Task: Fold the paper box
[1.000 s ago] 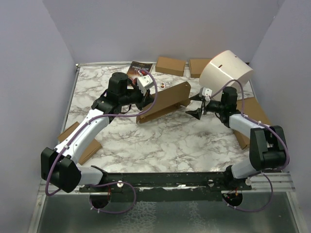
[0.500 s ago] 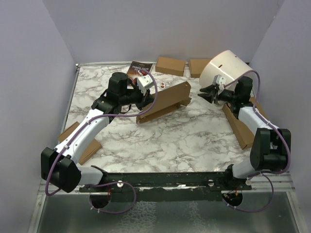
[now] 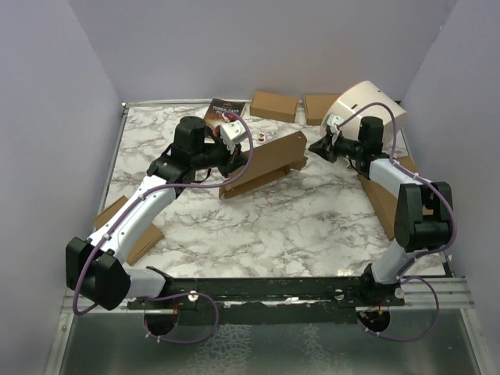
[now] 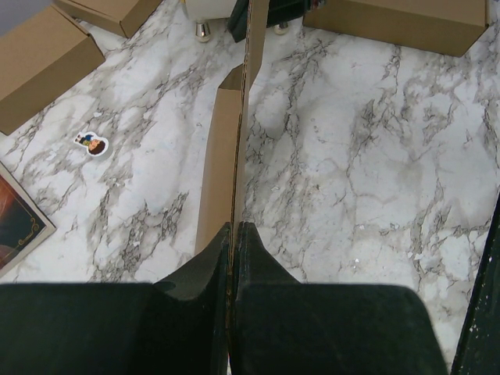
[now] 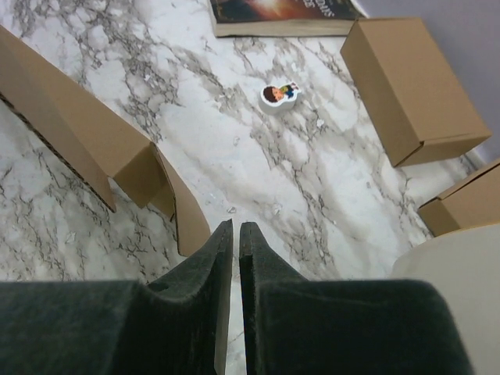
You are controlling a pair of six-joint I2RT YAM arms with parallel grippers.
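Note:
The paper box is a brown cardboard mailer held tilted above the marble table, mid-back. My left gripper is shut on its left end; in the left wrist view the fingertips pinch a thin upright cardboard wall edge-on. My right gripper hovers just off the box's right end, apart from it. In the right wrist view its jaws stand shut with nothing between them. The box's end wall and a curved tab lie to their left.
Two small brown boxes and a book lie along the back edge. A white cylinder stands behind the right arm. A small sticker lies on the marble. Flat cardboard lies at the right and at the left.
My right gripper has swung from in front of the box's right end back toward the far side, and its jaws have gone from open to shut. The left arm and box have not moved.

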